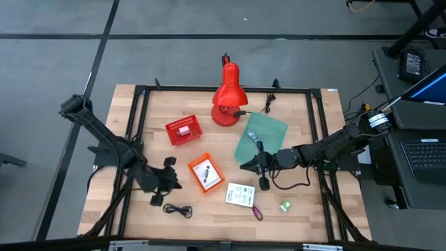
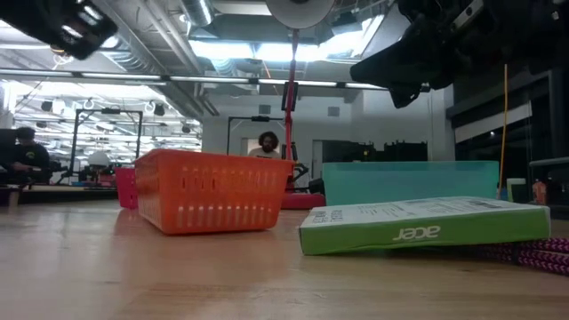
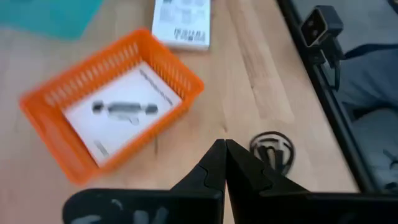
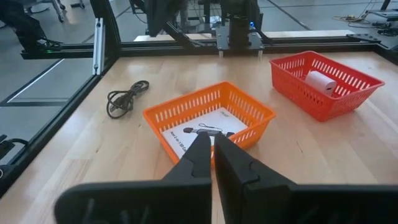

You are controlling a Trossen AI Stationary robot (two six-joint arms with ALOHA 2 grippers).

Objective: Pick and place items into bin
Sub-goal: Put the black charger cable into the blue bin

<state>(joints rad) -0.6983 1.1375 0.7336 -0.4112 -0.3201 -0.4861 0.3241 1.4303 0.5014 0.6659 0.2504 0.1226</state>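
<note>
My left pincer (image 1: 167, 183) is pressed together at the lower left of the table (image 1: 306, 216). My right pincer (image 1: 255, 166) is pressed together too, over the teal sheet (image 1: 263, 132). The orange basket (image 1: 205, 173) sits between them with a white card (image 3: 121, 111) inside. A black cable (image 1: 177, 209) lies below my left pincer. The green-edged box (image 2: 425, 224) reads "acer". A red lamp (image 1: 227, 96) stands at the top.

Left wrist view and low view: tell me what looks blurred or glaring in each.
Left wrist view: the orange basket and the card inside it are smeared, and the coiled cable looks soft too. Low view: ceiling lights glare white, and the nearest strip of the wooden table is out of focus, while the green-edged box reads clearly.
</note>
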